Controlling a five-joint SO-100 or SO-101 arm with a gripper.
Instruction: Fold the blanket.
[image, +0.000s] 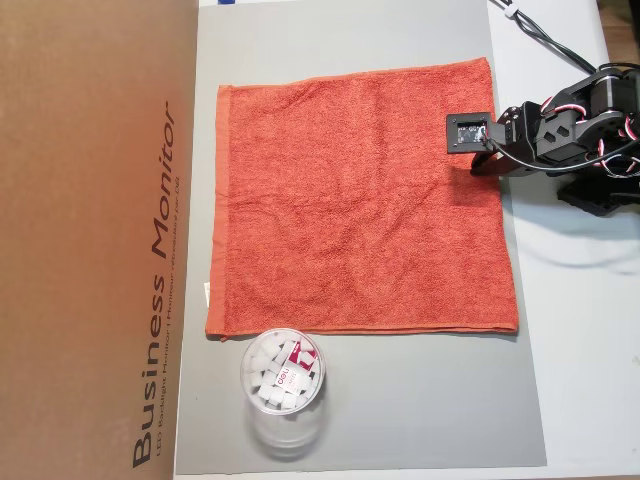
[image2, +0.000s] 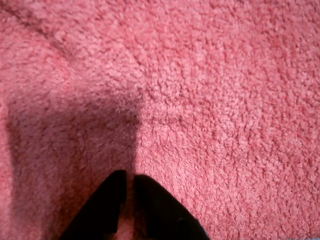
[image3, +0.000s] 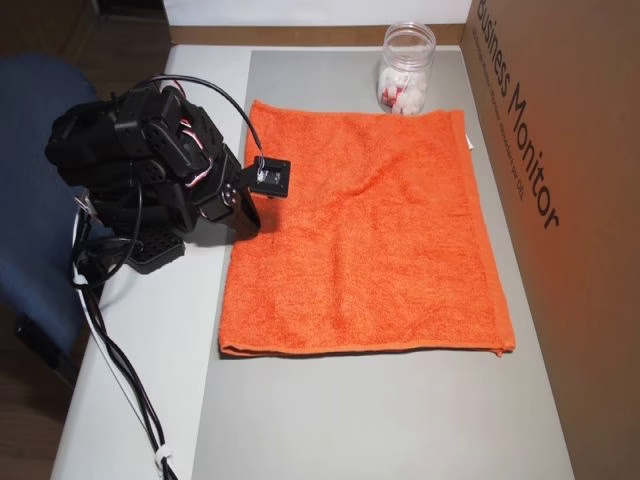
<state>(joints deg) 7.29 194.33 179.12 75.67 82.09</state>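
- Nearest the arm, the jaws (image2: 129, 176) come into the wrist view from the bottom edge as two dark tips drawn almost together, with only a thin slit between them; they sit right at the terry pile, but I cannot tell whether any cloth is pinched in that slit
- The blanket (image: 360, 200) lies spread flat and unfolded on the grey mat (image: 400, 410) on the worktop, so no fold looks made yet; in an overhead view the arm (image3: 150, 165) reaches over its left edge, toward the far left corner
- It is close to square, so the long axis is hard to call; in an overhead view it seems slightly wider left to right, with its hems roughly parallel to the mat's edges and the lower right corner splayed out a little
- Risk, as I judge it: tips this close together may catch only the loops of the pile, or nothing, and a lift would then slide off and leave the edge where it is
- A second risk: gripping inboard of the hem could bunch the cloth and give a crooked fold
- Further off, the clear plastic cup (image3: 405, 68) of white pieces stands just beyond the far hem; a dragged blanket could nudge or tip it
- Farthest, the cardboard box (image3: 560, 200) lies along the opposite edge and could stop a fold carried too far
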